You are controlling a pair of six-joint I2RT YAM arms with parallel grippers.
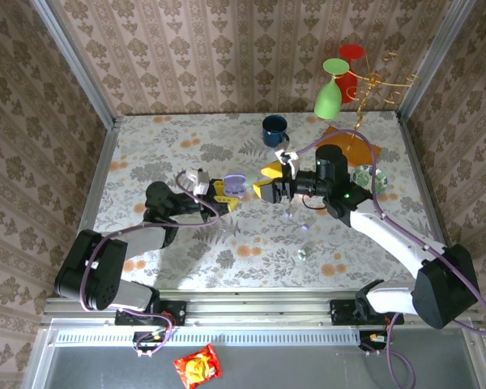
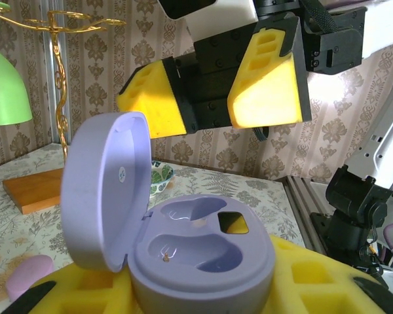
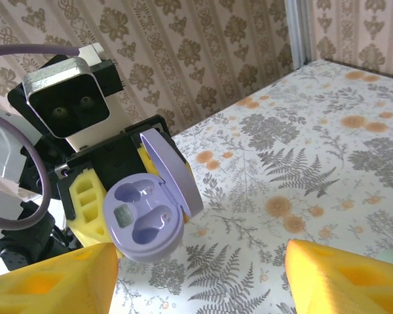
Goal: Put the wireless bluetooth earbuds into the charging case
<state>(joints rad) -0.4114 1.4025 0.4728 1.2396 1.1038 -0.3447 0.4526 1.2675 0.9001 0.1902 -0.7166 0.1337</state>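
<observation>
The lilac charging case [image 2: 203,255] is open, its lid [image 2: 105,190] standing up at the back and both wells empty. My left gripper [image 2: 203,297] is shut on the case's base, yellow fingers [image 2: 354,288] on either side. In the top view the case [image 1: 233,185] is held over the table's middle, and my right gripper [image 1: 266,181] faces it from the right, a short gap away. In the right wrist view my right gripper [image 3: 200,288] is open with nothing between its fingers [image 3: 52,288], and the case [image 3: 144,219] lies ahead. Tiny pale earbuds [image 1: 301,254] lie loose on the table under the right arm.
A blue mug [image 1: 274,128] stands at the back. A gold rack [image 1: 373,81] on an orange wooden base [image 1: 352,146] holds a green glass [image 1: 330,93] and a red glass [image 1: 352,53] at back right. A small bowl [image 1: 362,176] sits beside the right arm. A pink pebble [image 2: 26,275] lies by the left gripper.
</observation>
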